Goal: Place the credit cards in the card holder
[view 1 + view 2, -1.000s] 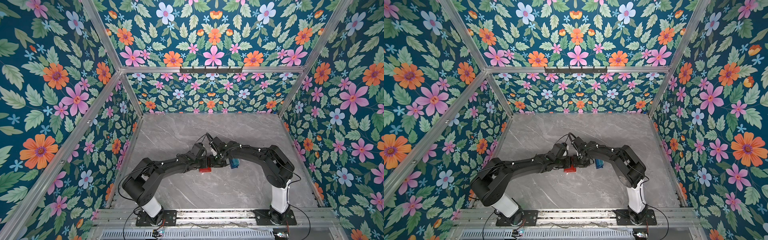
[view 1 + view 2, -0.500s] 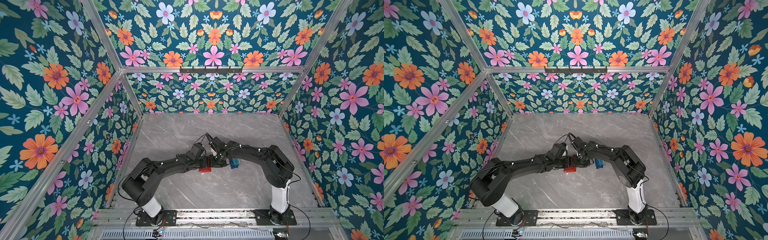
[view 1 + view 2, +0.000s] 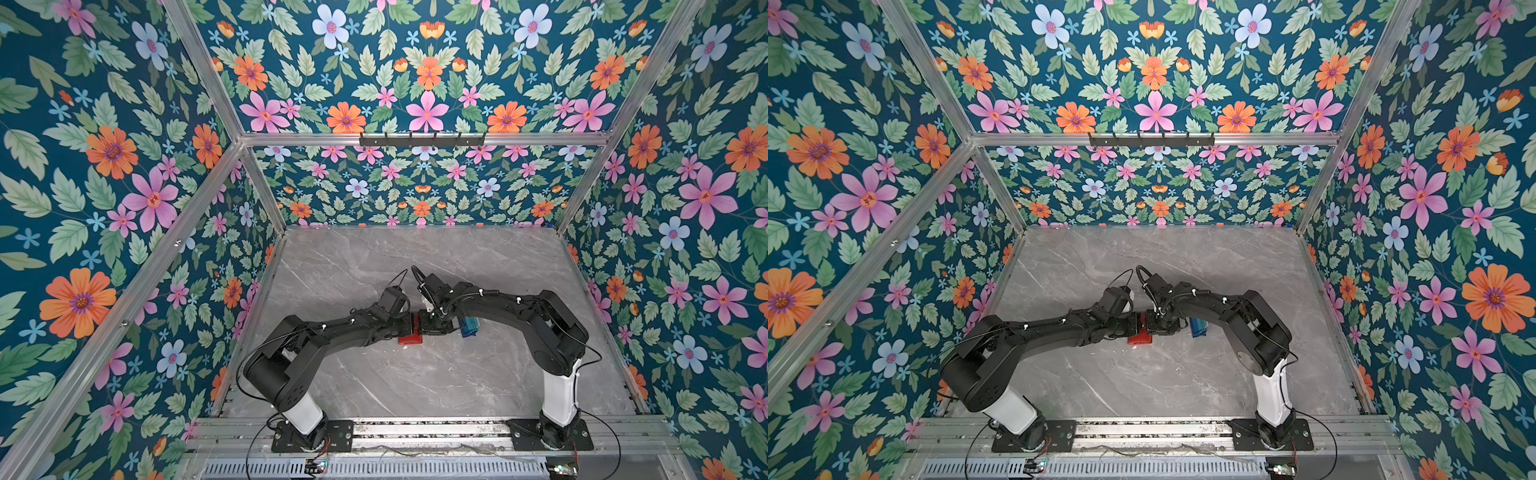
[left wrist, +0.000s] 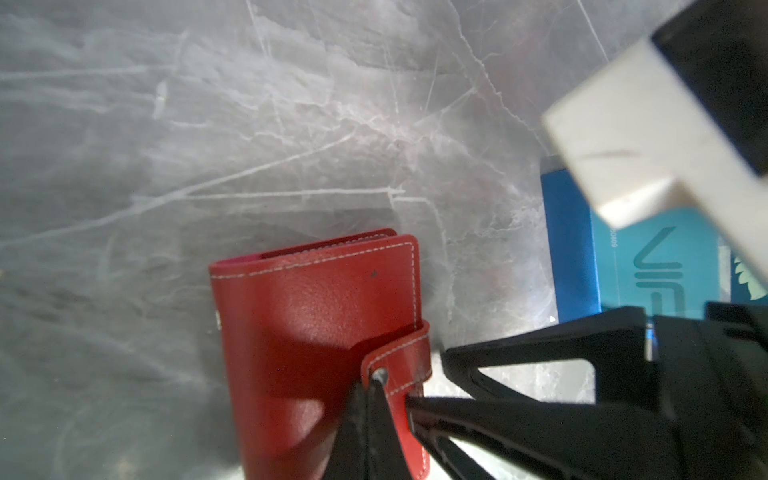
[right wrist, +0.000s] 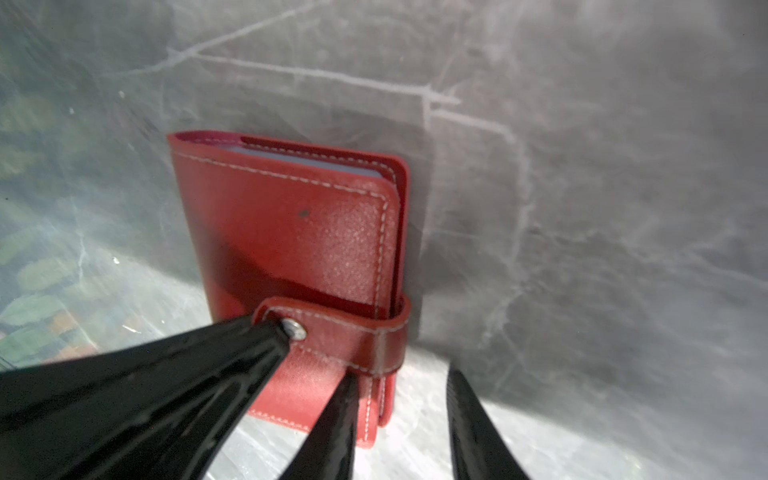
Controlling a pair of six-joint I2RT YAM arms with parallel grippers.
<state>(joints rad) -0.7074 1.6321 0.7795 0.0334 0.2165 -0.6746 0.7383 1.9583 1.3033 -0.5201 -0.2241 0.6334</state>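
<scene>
Grey marble-look table [image 3: 374, 382], floral walls [image 3: 415, 83]: clenched left hand [image 4: 372, 384], from nine o'clock, touches the snap [image 5: 296, 331] on the red leather-look card holder [image 5: 291, 232]; parted right hand [image 5: 401, 378] straddles its edge. Nothing has shifted.

A small blue tray [image 4: 569, 249] lies on the grey marble tabletop [image 3: 415, 386], just beside the right gripper's fingers [image 4: 540, 345]. Floral walls [image 3: 124, 174] stand all round, well apart from those fingers. A black hook rail [image 3: 422, 140] hangs high on the far wall.

card holder [image 3: 410, 340]: mostly hidden under arms [image 3: 353, 328] | blue tray [image 4: 575, 249]: partly behind blurred white block [image 4: 623, 137]
</scene>
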